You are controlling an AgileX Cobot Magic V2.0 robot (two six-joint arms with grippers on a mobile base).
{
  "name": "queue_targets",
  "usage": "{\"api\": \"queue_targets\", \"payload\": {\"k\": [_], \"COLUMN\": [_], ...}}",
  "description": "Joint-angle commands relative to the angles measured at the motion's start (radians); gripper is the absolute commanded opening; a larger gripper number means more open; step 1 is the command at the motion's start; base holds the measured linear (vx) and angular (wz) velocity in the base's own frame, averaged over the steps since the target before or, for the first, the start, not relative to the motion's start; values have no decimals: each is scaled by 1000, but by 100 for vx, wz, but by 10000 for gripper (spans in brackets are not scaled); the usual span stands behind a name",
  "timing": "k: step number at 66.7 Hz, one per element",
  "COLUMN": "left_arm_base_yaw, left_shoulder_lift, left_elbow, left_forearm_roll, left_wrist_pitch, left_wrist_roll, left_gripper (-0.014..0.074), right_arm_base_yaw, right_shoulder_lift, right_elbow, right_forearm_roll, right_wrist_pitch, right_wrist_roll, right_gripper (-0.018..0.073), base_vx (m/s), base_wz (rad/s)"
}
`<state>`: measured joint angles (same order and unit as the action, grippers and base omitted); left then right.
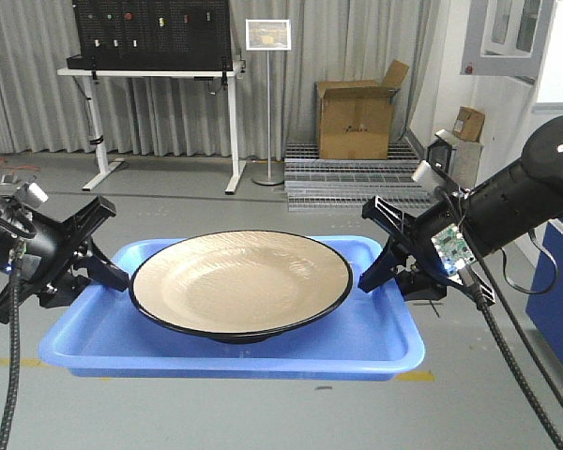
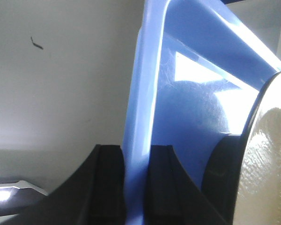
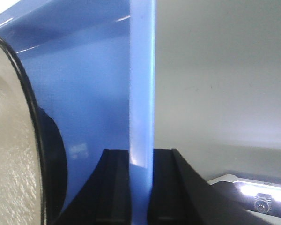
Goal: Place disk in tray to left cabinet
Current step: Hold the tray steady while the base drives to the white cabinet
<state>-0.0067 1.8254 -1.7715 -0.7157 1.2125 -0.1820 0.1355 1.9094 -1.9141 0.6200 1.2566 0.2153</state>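
Disk (image 1: 239, 281) sits in the blue tray (image 1: 375, 342), whose end rims the left gripper (image 1: 117, 279) and right gripper (image 1: 366, 279) pinch between narrow fingers (image 2: 107, 187).

I've got the tray (image 1: 385, 342) carrying the load, level, held above the floor (image 1: 263, 412). Left gripper (image 1: 111, 275) is clamped on the tray's left rim and right gripper (image 1: 373, 275) on its right rim; both wrist views show the rim pinched between the fingers. Disk (image 1: 239, 281) sits upright at tray centre, base on the tray bottom.
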Motion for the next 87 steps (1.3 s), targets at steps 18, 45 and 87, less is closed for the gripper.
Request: {"api": "queue_targets", "payload": {"k": [18, 45, 87], "left_arm_base_yaw": [-40, -41, -40], "left_shoulder_lift": [-60, -60, -60], "left_elbow": [-38, -38, -38], "left_forearm_roll": [-263, -264, -263], "left_wrist_pitch": [42, 42, 41], "left_wrist_roll": [-39, -39, -39], "left_gripper": [0, 0, 0], "right_arm_base_yaw": [37, 43, 43], "right_shoulder_lift": [-67, -67, -67], "right_elbow": [-38, -38, -38], "right_forearm_roll": [276, 278, 275], "right_wrist_pitch": [15, 15, 16], "right_wrist_roll": [7, 7, 7], "right_gripper": [-6, -6, -6], "base_vx": [72, 71, 71], "base_wz": [-9, -8, -2]}}
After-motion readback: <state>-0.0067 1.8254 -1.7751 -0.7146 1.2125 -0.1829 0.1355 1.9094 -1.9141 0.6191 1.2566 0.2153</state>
